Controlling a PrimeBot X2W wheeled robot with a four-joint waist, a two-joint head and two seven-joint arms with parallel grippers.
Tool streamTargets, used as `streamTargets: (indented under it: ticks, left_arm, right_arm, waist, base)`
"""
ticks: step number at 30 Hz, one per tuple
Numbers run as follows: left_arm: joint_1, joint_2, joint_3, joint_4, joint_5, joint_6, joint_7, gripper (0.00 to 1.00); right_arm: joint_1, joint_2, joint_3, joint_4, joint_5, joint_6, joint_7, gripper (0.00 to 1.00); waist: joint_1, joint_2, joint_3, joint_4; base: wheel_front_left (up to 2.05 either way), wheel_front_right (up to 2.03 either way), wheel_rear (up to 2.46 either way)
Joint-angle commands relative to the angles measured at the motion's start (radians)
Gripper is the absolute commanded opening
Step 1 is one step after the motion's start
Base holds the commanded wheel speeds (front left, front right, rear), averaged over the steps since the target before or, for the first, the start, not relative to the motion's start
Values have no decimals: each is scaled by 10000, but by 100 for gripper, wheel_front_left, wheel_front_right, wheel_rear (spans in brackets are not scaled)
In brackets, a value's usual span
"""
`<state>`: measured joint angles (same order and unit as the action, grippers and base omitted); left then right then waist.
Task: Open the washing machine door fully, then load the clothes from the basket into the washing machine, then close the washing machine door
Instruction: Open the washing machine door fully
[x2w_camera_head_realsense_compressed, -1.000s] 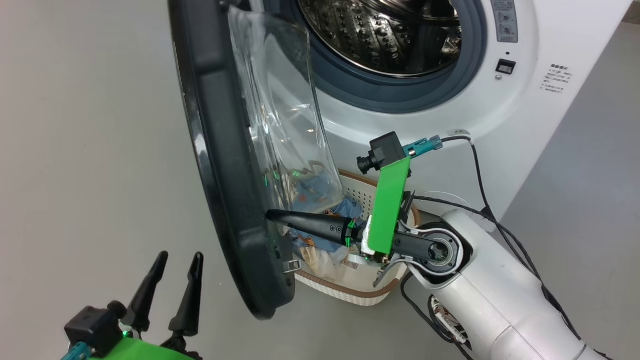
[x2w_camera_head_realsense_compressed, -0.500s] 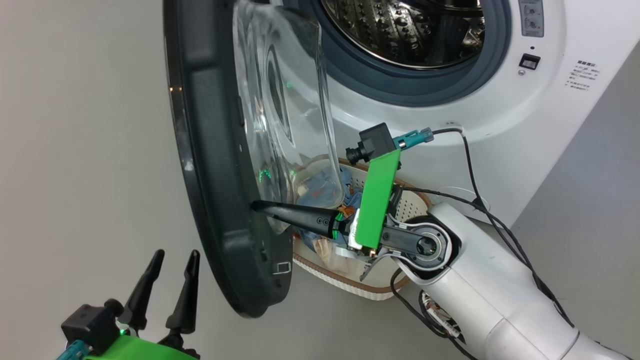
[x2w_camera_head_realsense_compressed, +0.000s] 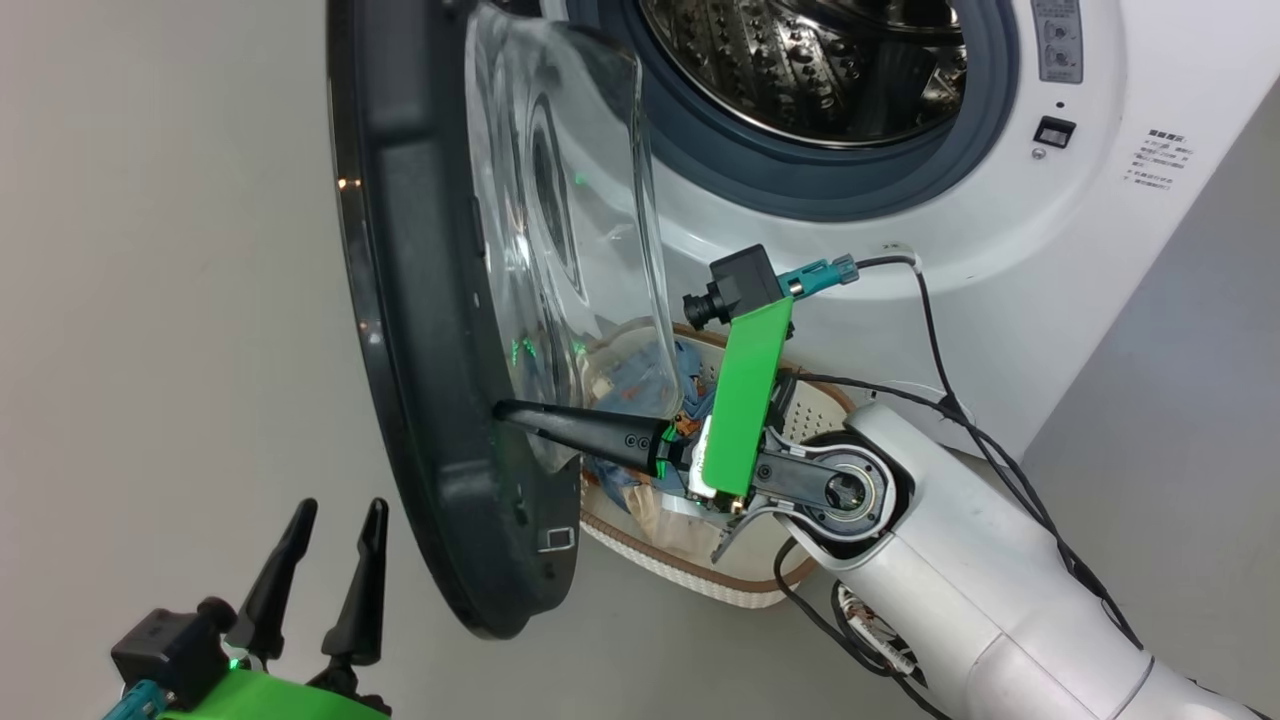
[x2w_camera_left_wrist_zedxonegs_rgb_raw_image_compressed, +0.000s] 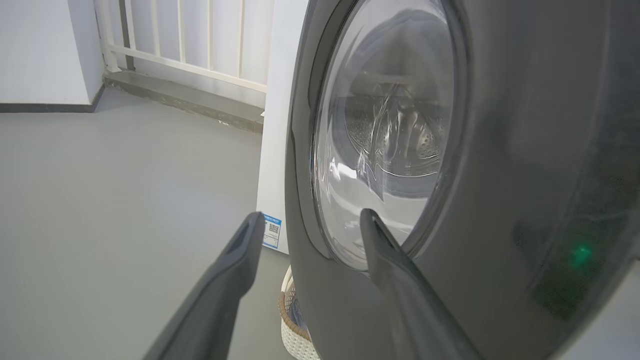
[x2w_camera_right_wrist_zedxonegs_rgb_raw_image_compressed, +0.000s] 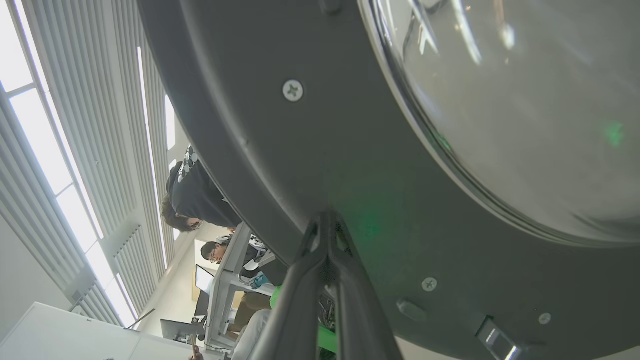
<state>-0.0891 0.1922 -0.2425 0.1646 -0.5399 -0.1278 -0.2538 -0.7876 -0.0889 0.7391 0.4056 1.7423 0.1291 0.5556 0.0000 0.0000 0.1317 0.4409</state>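
The washing machine (x2w_camera_head_realsense_compressed: 900, 230) stands with its steel drum (x2w_camera_head_realsense_compressed: 800, 60) exposed. Its door (x2w_camera_head_realsense_compressed: 420, 350) hangs open to the left, almost edge-on, the clear glass bowl (x2w_camera_head_realsense_compressed: 570, 250) bulging toward the drum. My right gripper (x2w_camera_head_realsense_compressed: 500, 410) is shut, and its tip presses on the inner face of the door's dark ring (x2w_camera_right_wrist_zedxonegs_rgb_raw_image_compressed: 350, 150), as the right wrist view (x2w_camera_right_wrist_zedxonegs_rgb_raw_image_compressed: 325, 220) shows. Behind that arm the basket (x2w_camera_head_realsense_compressed: 700, 585) sits on the floor holding light blue clothes (x2w_camera_head_realsense_compressed: 640, 380). My left gripper (x2w_camera_head_realsense_compressed: 340, 507) is open and empty at the lower left, facing the door's outer side (x2w_camera_left_wrist_zedxonegs_rgb_raw_image_compressed: 500, 150).
Grey floor spreads to the left of the door (x2w_camera_head_realsense_compressed: 170, 300). A white railing (x2w_camera_left_wrist_zedxonegs_rgb_raw_image_compressed: 200, 45) and a wall lie beyond the machine's side. In the right wrist view a person (x2w_camera_right_wrist_zedxonegs_rgb_raw_image_compressed: 195, 200) stands by a desk. A black cable (x2w_camera_head_realsense_compressed: 930, 330) trails from my right wrist.
My shut right gripper has pushed left against the door's inner ring and the door has swung a little wider. The head camera has shifted too. The left gripper stays open.
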Motion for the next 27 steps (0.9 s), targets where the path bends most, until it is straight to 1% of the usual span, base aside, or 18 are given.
streamTargets:
  ticks: [1,6,7,8,9,10,11,12,13,19,27]
  left_arm:
    - [-313,252,409,-160,39,-29,-80,100]
    - [-284,264,388,-154,30,-29,-80,100]
    - [-277,268,396,-155,28,-29,-80,100]
    - [-270,271,402,-153,26,-29,-80,100]
    - [-255,279,417,-146,24,-29,-80,100]
    - [-247,282,420,-143,19,-29,-80,100]
    - [-245,282,407,-137,-3,-29,-80,100]
    - [-247,294,383,-128,-19,-29,-80,100]
    - [-245,313,373,-116,-27,-29,-80,100]
    - [-220,384,421,-55,-35,-29,-80,100]
    - [-45,412,566,-15,8,-29,-80,100]
  right_arm:
    - [-100,386,54,-217,-55,16,-33,0]
    - [44,386,-124,-124,-309,16,-112,0]
    - [75,386,-163,-114,-372,16,-128,2]
    - [104,386,-200,-108,-470,16,-147,15]
    - [148,386,-250,-93,-561,16,-185,35]
    - [197,386,-299,-91,-621,16,-187,45]
    - [249,385,-356,-80,-700,16,-186,62]
    - [306,377,-433,-63,-783,16,-222,97]
    - [365,365,-501,-40,-857,16,-253,100]
    - [755,138,-735,-41,-1246,16,-301,100]
    - [1531,-483,-816,28,-1721,16,-652,100]
  waist:
    - [0,0,-44,-49]
    - [0,0,-137,-181]
    - [0,0,-152,-212]
    - [0,0,-173,-242]
    - [0,0,-205,-287]
    - [0,0,-216,-315]
    - [0,0,-239,-339]
    - [0,0,-258,-365]
    - [0,0,-281,-404]
    - [0,0,-389,-611]
    - [0,0,-628,-866]
  base:
    - [0,0,0]
    - [0,0,0]
    - [0,0,0]
    - [0,0,0]
    - [0,0,0]
    - [0,0,0]
    - [0,0,0]
    - [0,0,0]
    - [0,0,0]
    - [0,0,0]
    - [0,0,0]
